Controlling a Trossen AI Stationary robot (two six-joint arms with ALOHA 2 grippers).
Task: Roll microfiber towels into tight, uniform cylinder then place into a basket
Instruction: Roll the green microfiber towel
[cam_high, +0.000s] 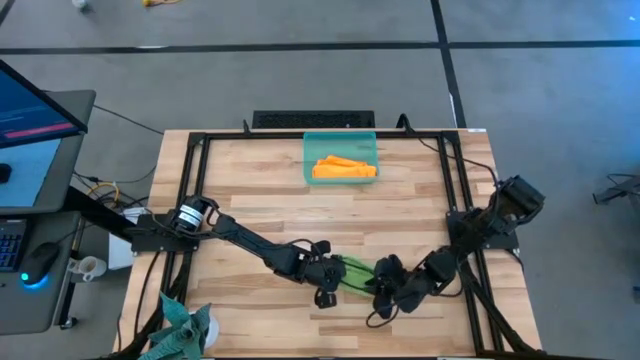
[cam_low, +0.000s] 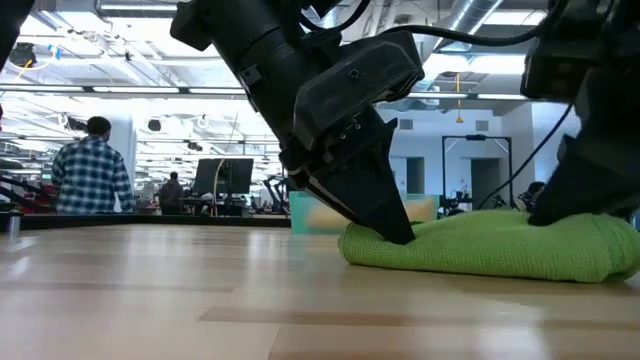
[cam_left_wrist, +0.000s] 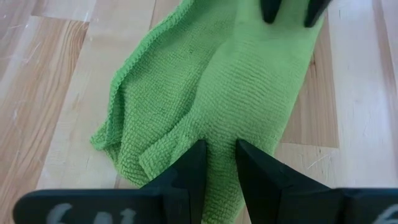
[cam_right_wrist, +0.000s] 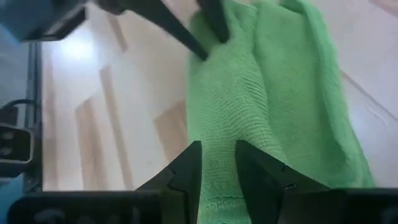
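A lime green microfiber towel (cam_high: 354, 270) lies on the wooden table near its front edge, as a long loose bundle (cam_low: 500, 248) running left to right. My left gripper (cam_high: 333, 282) is shut on the bundle's left end and my right gripper (cam_high: 380, 287) on its right end. Each wrist view shows the other gripper's fingers at the bundle's far end. The orange towel (cam_high: 345, 168) lies bunched inside the teal basket (cam_high: 312, 145), which stands at the middle of the table's far edge. My left gripper pinches a raised fold of the green towel (cam_left_wrist: 219, 144) between its two fingers (cam_left_wrist: 194, 163), at the bundle's left end (cam_low: 375, 245). The fingers slant down from above and from the left. The towel lies on the table. My right gripper pinches a ridge of the green towel (cam_right_wrist: 217, 155) between its two fingers (cam_right_wrist: 189, 168), at the bundle's right end. The fingers come slanting down from the right and lie along the bundle. The towel rests on the table, slack.
Black frame rails (cam_high: 192, 190) run along the table's left, right and far sides. A leafy plant (cam_high: 185, 325) stands at the near left corner. Bare wood lies between the green towel and the basket. People (cam_low: 90, 170) stand in the room beyond.
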